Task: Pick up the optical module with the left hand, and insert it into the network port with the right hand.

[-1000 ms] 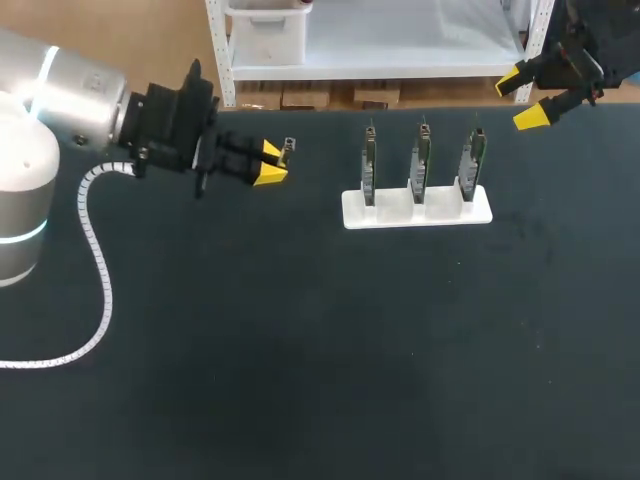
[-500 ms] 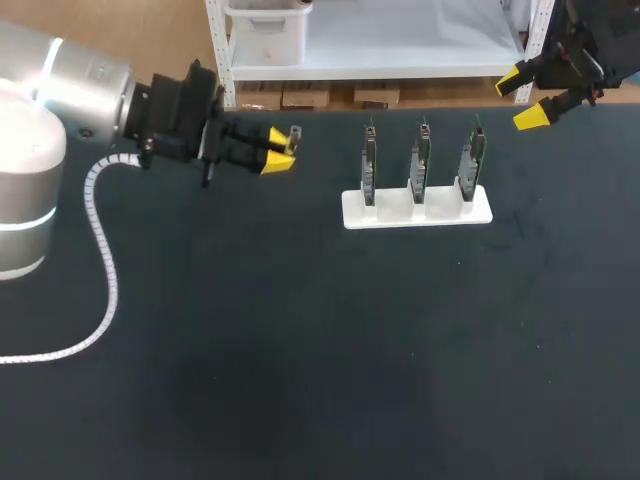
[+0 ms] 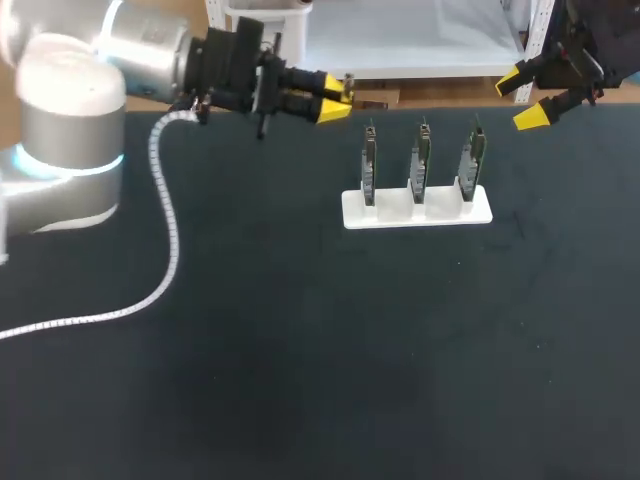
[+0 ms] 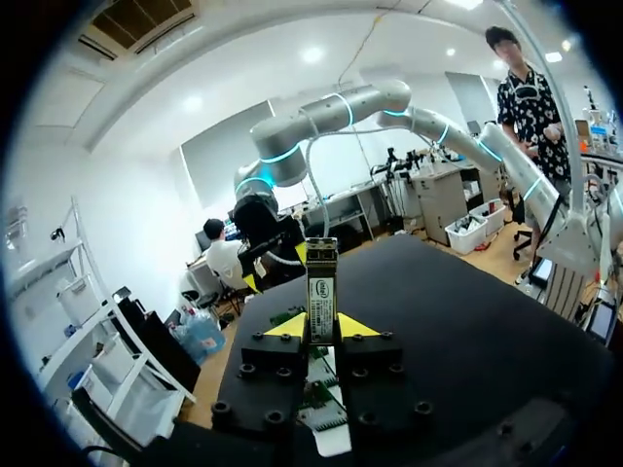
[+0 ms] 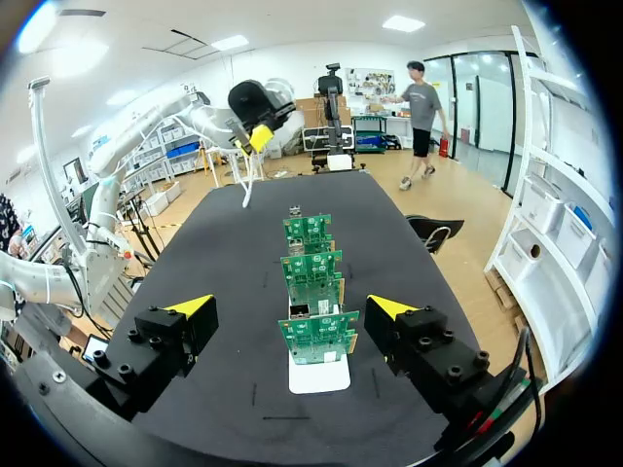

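Left fingers (image 3: 335,100) closed on the optical module (image 3: 347,81), above the far desk edge, left of the board stand; in the left wrist view the module (image 4: 321,290) stands out past the yellow tips, pinched from both sides by its lower part. Right fingers (image 3: 521,98) open, holding nothing, at the far right corner, well apart from the module. Risks, as I judge them: a long part of the module is free, so the right fingers have enough to take hold of at the hand-over, but it could slip or twist. A tilted grip would then miss the network port, which I cannot pick out for certain on any board. The three circuit boards (image 3: 421,160) stand upright and close together in a white stand (image 3: 417,212), which does not look fixed down, so a hard push might shove or tip it, or the wide fingers might catch a neighbouring board. Dark desk (image 3: 330,350), matte. Bare surface near and right of the stand. The left arm's white coiled cable (image 3: 165,230) trails over the left side.
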`<state>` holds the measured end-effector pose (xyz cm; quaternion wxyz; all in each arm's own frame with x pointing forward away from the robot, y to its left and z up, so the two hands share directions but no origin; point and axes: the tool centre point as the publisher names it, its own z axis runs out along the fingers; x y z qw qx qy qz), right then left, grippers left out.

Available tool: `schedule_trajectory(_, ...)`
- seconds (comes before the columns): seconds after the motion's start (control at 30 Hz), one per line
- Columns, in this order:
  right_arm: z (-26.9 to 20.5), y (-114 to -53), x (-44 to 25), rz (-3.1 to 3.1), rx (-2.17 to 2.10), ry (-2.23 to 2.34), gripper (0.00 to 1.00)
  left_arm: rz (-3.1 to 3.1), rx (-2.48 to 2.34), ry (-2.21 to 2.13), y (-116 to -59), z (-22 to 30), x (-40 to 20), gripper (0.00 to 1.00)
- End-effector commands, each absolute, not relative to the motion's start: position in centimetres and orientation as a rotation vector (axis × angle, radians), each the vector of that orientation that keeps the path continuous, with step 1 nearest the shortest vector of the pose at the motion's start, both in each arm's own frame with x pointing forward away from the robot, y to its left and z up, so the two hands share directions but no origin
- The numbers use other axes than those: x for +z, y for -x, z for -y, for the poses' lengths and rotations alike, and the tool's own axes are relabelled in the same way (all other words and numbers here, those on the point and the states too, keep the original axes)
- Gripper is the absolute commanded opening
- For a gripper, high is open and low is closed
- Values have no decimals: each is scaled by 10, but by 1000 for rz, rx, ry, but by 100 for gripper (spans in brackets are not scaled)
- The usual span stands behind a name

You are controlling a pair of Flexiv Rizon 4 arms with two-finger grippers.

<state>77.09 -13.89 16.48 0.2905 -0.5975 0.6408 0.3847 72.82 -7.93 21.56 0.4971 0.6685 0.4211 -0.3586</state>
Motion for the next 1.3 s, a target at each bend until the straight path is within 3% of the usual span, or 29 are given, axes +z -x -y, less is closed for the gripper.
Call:
schedule_trajectory(0.03, 139, -768, 165, -1709, 1020, 1591, 100, -962, -957, -1632, -767, 108, 216, 0)
schedule_trajectory(0.5, 139, -768, 165, -1709, 1020, 1591, 100, -1081, -929, -1610, -759, 138, 212, 0)
schedule_trajectory(1.3, 139, -768, 165, -1709, 1020, 1591, 100, -1081, -916, -1631, -758, 137, 213, 0)
